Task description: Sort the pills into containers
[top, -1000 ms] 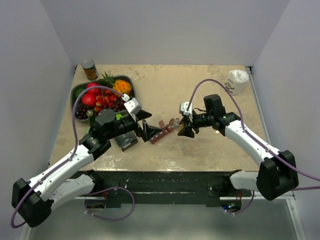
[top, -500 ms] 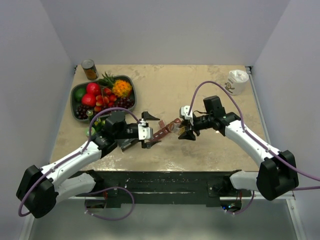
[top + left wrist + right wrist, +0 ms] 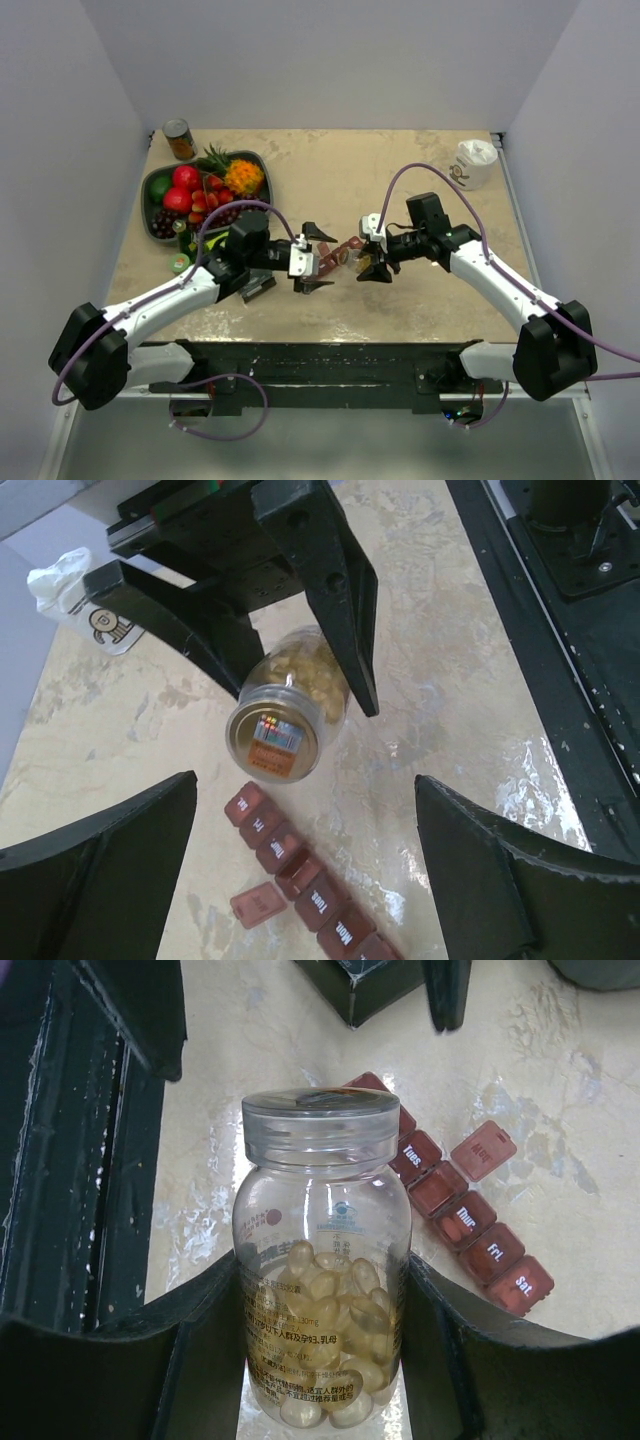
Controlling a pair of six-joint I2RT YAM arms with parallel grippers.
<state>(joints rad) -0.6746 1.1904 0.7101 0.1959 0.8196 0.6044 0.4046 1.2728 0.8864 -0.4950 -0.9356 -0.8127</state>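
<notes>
I'm looking at a beige, marbled table (image 3: 400, 180) boxed in by plain pale walls: a back wall (image 3: 330, 60), a left wall (image 3: 50, 150) and a right wall (image 3: 590, 150). A black rail (image 3: 340, 362) lines its near edge. Soft glare shows on the tabletop. Below the rail is what looks like grey floor (image 3: 350, 450).

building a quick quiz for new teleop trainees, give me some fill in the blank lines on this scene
The right gripper is shut on the pill bottle, whose clear cap is ___ (on or off).
The left gripper has its jaws ___ and holds nothing.
On the red pill organizer, the lid flipped open lies between Tues and ___.
The organizer's end compartment past Fri reads ___.
Missing words: on; open; Thur; Sat
</notes>
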